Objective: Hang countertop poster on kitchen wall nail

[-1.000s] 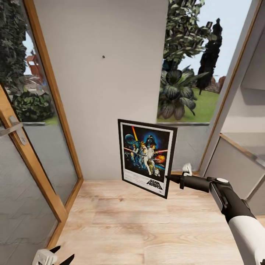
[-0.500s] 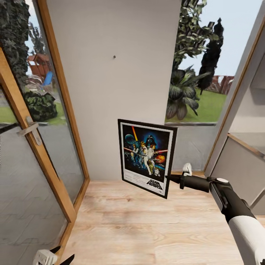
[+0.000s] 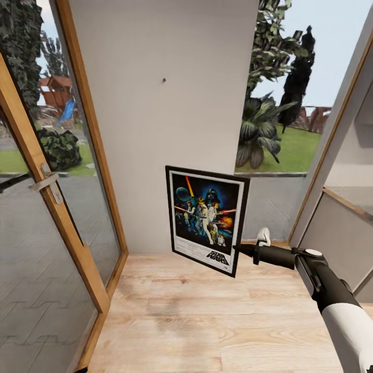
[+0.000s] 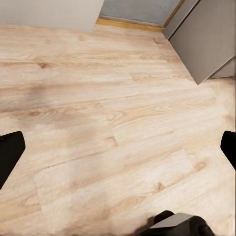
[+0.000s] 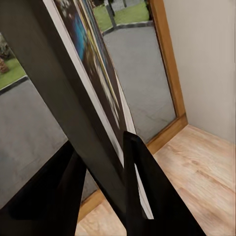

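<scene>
The poster hangs upright in the air in front of the white wall, with its Star Wars artwork facing me. My right gripper is shut on its lower right edge. In the right wrist view the black frame of the poster runs between the two black fingers of the right gripper. A small dark wall nail sits high on the wall, well above the poster and a little to its left. My left gripper is open over bare wooden floor. The kitchen countertop is partly in view at the right edge of the head view.
A glass door with a wooden frame and a metal handle stands at the left. A window onto a garden lies right of the wall, with a grey panel at the far right. Wooden floor stretches below.
The camera has shifted, so the wall, nail and door sit further right in the picture. The left gripper has slipped out of the head view's lower edge. Poster and right arm hold steady.
</scene>
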Available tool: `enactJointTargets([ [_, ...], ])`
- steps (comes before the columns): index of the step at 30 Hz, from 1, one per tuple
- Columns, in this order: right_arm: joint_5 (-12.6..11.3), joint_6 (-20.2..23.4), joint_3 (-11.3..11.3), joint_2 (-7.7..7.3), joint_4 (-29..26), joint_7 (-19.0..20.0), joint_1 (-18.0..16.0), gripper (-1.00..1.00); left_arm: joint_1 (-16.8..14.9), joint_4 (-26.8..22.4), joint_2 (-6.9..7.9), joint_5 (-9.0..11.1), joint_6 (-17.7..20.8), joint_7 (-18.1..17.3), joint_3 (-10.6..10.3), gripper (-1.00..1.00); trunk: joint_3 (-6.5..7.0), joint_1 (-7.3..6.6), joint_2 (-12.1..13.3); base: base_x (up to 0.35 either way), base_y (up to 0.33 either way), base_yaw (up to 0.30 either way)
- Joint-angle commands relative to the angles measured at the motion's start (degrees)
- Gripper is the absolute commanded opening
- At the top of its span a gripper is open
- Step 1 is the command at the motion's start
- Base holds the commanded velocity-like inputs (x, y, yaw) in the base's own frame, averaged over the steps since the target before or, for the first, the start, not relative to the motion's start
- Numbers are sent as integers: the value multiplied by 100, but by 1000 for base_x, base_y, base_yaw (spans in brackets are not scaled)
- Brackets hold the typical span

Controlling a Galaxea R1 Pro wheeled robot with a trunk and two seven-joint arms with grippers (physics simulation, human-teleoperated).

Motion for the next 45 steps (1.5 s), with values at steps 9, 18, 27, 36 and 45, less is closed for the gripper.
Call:
enactJointTargets([
  [9, -69, 585, -1, -1, -571, -100, -333, -100, -3, 700, 71, -22, -433, -619, 58, 100, -11, 4, -12, 0, 0, 0],
  [18, -51, 1340, 17, 84, -845, -114, -1030, -100, -2, 1203, 96, -26, -793, -743, 177, 100, -11, 4, -12, 0, 0, 0],
  [27, -30, 2139, 614, 338, -816, -123, -1869, -100, -5, 1579, 115, -27, -935, -755, 465, 100, -11, 4, -12, 0, 0, 0],
  [36, -22, 2634, 824, 1038, 226, -74, -3038, -100, 0, 1618, 120, -32, -957, -849, 519, 100, -11, 4, -12, 0, 0, 0],
  [45, -24, 2657, 822, 1009, 1189, -116, -3787, -100, -5, 1618, 138, -32, -956, -939, 650, 100, -11, 4, -12, 0, 0, 0],
])
